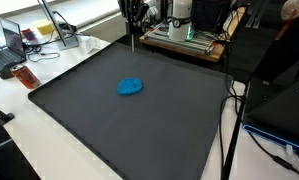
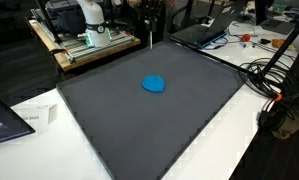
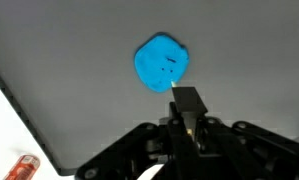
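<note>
1. In an exterior view, the gripper (image 1: 135, 26) is seen raised above the far edge of the dark mat (image 1: 89, 125). Its jaws are drawn together, and a thin rod (image 1: 135, 41) appears to be clamped between them, pointing down at the mat. The blue lump (image 1: 130, 87) lies near the middle of the mat, well apart from the rod's tip. A small red object (image 1: 26, 76) is seen just off one corner of the mat.

2. In an exterior view, the gripper (image 2: 150, 22) is again found over the far edge of the dark mat (image 2: 204, 115), with the thin rod (image 2: 150, 38) hanging upright beneath it. Whether the tip touches the mat cannot be told. The blue lump (image 2: 154, 85) rests on the mat's middle, untouched.

3. In the wrist view, the gripper (image 3: 187, 104) is shown nearly closed, with the rod between its fingers. The blue lump (image 3: 162, 63) is seen ahead of it on the dark mat (image 3: 69, 70).

4. The step in hand is judged to be an approach: the rod is held, but the lump is not yet reached.

5. For the next move, the rod's tip would have to be carried from the mat's far edge to its middle. It would then have to be lowered with care, so that the lump is met and not pushed aside.
</note>
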Robot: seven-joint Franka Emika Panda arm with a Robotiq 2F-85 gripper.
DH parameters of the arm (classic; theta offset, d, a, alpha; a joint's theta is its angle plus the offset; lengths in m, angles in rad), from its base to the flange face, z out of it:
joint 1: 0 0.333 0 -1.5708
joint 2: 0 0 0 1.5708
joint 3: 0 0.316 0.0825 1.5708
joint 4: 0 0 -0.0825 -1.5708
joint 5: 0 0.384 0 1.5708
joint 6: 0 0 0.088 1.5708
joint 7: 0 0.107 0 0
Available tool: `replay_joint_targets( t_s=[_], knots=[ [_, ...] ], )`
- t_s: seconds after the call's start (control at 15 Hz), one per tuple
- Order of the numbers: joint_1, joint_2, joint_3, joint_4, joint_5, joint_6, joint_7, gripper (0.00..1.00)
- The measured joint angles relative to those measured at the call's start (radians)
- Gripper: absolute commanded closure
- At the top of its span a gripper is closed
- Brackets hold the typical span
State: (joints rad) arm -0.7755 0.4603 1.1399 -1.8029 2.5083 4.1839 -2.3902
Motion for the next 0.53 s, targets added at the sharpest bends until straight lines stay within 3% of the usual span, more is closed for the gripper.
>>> replay_joint_targets(
  t_s=[0.27, 0.33, 0.53],
  knots=[
    [-0.038, 0.006, 0.042, -0.006, 0.0, 0.02, -0.027, 0.97],
    [-0.05, 0.006, 0.055, -0.007, 0.0, 0.02, -0.035, 0.88],
    [-0.072, 0.006, 0.081, -0.008, 0.0, 0.02, -0.04, 0.88]
  ],
)
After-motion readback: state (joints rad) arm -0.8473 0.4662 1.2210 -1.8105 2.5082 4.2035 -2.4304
